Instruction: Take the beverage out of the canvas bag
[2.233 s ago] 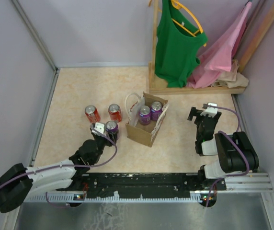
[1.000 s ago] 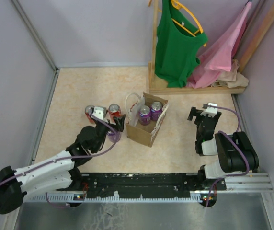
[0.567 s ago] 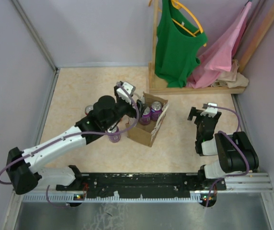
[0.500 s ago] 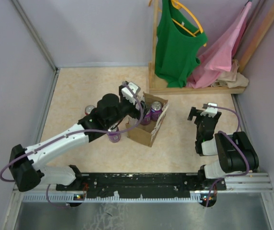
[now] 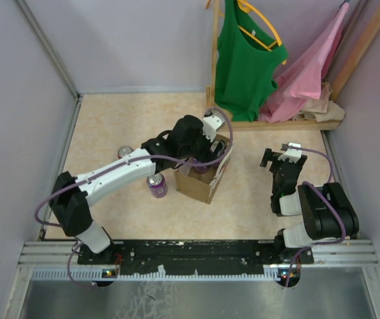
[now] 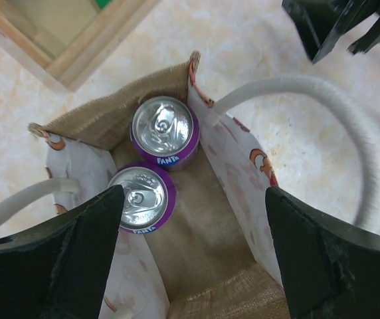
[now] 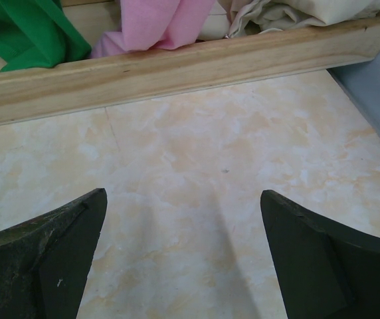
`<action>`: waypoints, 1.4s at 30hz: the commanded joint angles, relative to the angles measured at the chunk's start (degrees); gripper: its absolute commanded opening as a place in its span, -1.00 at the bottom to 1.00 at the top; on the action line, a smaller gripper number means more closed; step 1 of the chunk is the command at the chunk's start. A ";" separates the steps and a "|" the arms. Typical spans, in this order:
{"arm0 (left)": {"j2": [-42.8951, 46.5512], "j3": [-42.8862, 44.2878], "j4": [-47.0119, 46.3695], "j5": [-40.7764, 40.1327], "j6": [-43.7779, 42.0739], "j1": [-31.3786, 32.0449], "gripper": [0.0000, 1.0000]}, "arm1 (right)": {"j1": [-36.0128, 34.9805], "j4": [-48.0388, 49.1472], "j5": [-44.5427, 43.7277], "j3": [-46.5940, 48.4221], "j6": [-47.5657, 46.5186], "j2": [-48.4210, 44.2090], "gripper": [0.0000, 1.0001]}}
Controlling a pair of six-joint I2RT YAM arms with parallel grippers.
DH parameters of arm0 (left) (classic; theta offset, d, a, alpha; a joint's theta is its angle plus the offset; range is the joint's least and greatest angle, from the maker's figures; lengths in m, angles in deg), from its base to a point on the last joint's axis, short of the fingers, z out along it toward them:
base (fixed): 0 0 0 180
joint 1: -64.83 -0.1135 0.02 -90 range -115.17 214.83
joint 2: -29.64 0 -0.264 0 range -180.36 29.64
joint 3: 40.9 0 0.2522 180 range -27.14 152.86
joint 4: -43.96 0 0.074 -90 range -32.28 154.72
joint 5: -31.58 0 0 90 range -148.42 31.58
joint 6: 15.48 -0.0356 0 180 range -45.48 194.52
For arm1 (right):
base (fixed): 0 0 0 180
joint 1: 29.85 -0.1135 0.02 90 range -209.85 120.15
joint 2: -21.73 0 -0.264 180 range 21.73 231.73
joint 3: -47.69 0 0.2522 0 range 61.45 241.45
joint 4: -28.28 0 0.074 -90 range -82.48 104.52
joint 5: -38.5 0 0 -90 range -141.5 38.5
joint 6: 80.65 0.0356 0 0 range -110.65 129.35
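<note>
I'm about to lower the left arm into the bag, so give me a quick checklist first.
1. Left gripper open: ok.
2. It hangs over the canvas bag mouth: ok.
3. Purple cans upright inside, far can and near can: ok.
4. White handles clear of the opening: ok.
5. Gripper centred on one can: not ok, both sit to one side of the gap.
6. Right gripper away from the bag: ok.
</note>
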 commanded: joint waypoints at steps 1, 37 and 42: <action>-4.04 4.38 8.11 0.40 1.98 -1.47 0.83 | 0.12 1.96 -0.09 0.96 0.15 -0.23 0.98; -16.49 4.35 7.47 -6.66 3.30 -5.49 0.91 | 0.12 1.91 -0.10 0.98 0.15 -0.23 0.98; -17.18 3.44 5.98 -5.45 3.41 -5.58 0.65 | 0.15 1.92 -0.10 0.98 0.15 -0.23 0.98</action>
